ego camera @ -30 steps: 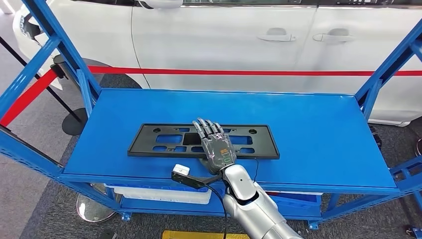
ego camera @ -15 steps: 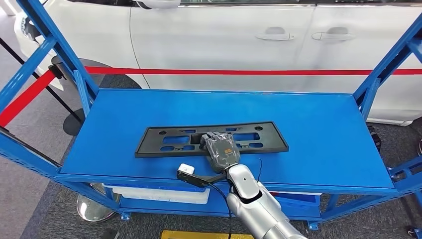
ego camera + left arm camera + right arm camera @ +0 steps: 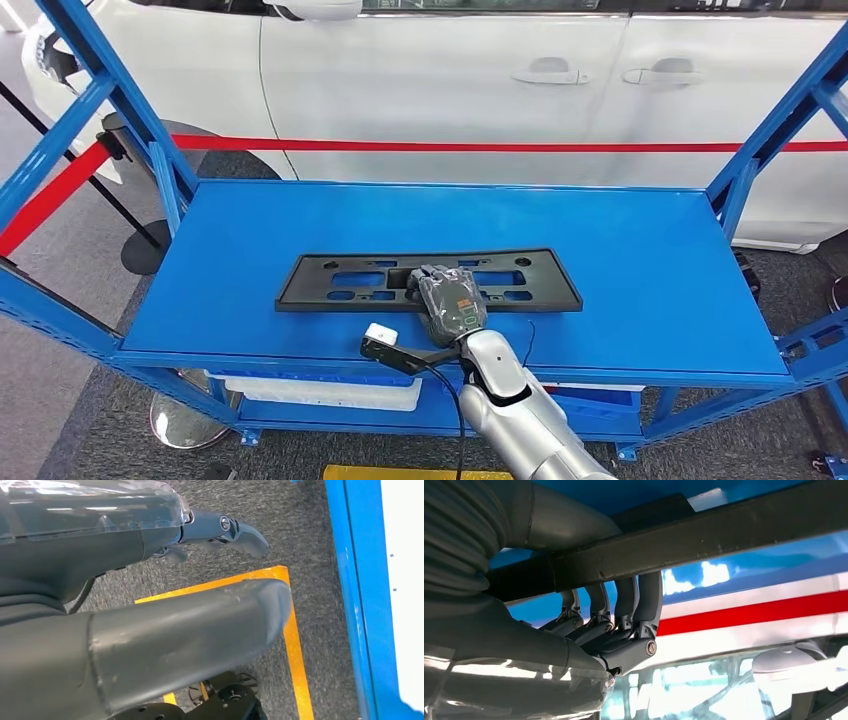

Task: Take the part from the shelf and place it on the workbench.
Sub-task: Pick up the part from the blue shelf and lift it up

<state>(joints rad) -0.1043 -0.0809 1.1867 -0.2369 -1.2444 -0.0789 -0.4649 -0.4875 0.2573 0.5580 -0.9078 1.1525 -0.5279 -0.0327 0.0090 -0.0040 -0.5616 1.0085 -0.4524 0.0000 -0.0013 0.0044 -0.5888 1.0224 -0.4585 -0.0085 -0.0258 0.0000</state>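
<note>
Head view: black plastic part (image 3: pixel 428 281), a long flat frame with cut-outs, lies flat on the blue shelf (image 3: pixel 640 270), nearer the front edge than the back, about midway between the side posts. Right hand (image 3: pixel 450 298) sits over the part's near rail at its middle, fingers curled down onto it.

Right wrist view: fingers (image 3: pixel 639 602) wrapped over one bar of the part (image 3: pixel 704 545), thumb on the opposite side; the hand grips the rail. Part not yet lifted clear, judging by how it lies in the head view.

Left wrist view: left hand (image 3: pixel 165 600) hangs over grey carpet beside the shelf frame, fingers loosely apart, holding nothing.

Handling, as a judgement: part looks light, thin and fairly stiff, though a frame this long may flex or droop at the ends. A grip at mid-length keeps it balanced; smooth plastic could slip or twist in the hand.

Containers: a white tray (image 3: pixel 330 392) sits on the lower level below the front edge; its contents cannot be made out.
</note>
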